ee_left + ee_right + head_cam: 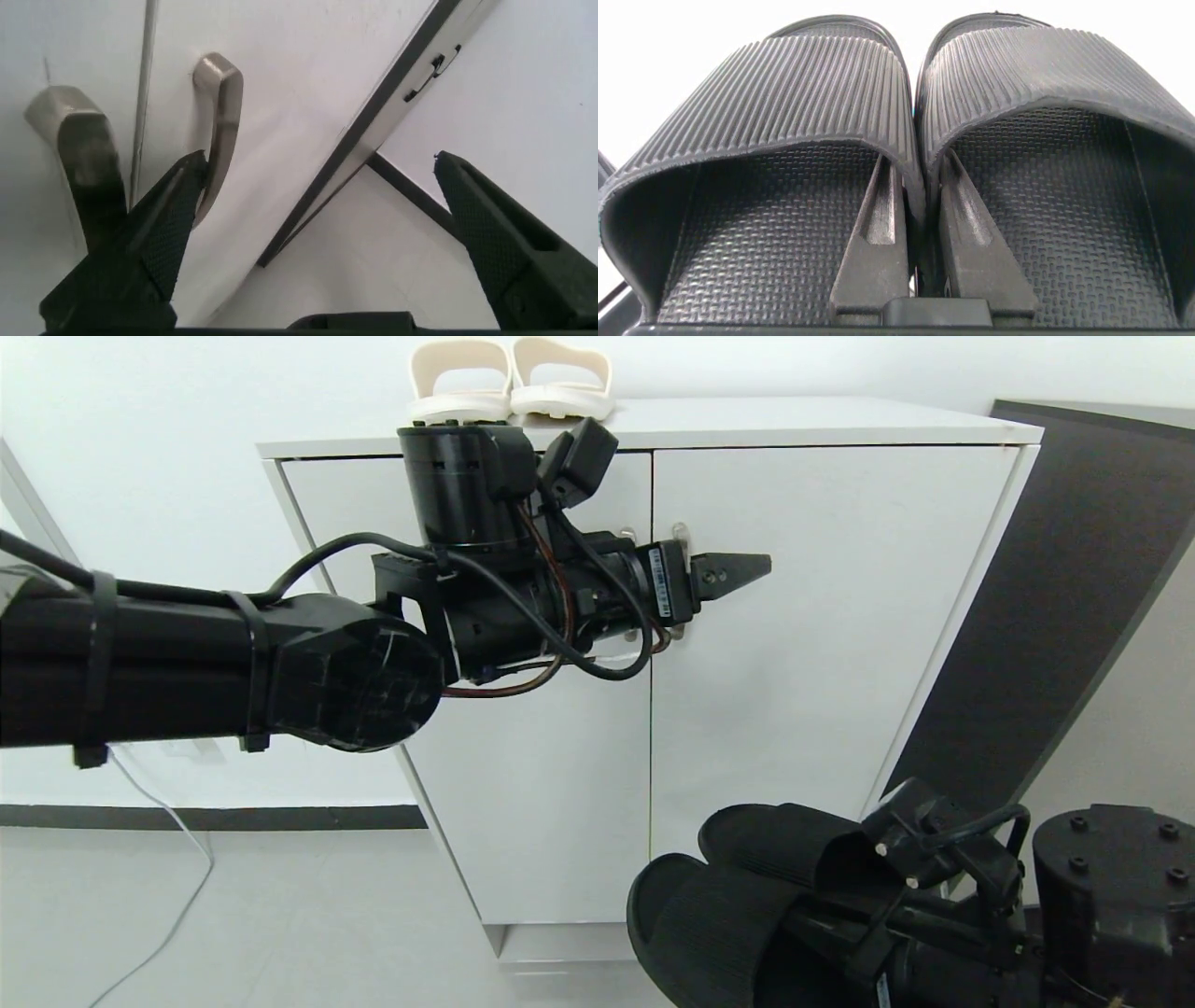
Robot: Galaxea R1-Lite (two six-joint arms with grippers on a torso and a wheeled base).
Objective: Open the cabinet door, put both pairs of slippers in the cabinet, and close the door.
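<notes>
Left gripper (318, 161), jaws apart, sits at the curved metal handle (220, 112) of the closed white cabinet (803, 691). Right gripper (918, 168) is clamped on both black ribbed rubber slippers (813, 103).

cabinet (822, 663): white, both doors shut, metal handles (220, 112) at the centre seam. cream slippers (511, 383) are set side by side on top. black slippers (813, 103), ribbed, are pinched together by the right gripper (918, 187), low in front.

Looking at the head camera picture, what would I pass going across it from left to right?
white cable → cream slippers → black slippers → dark wall panel
</notes>
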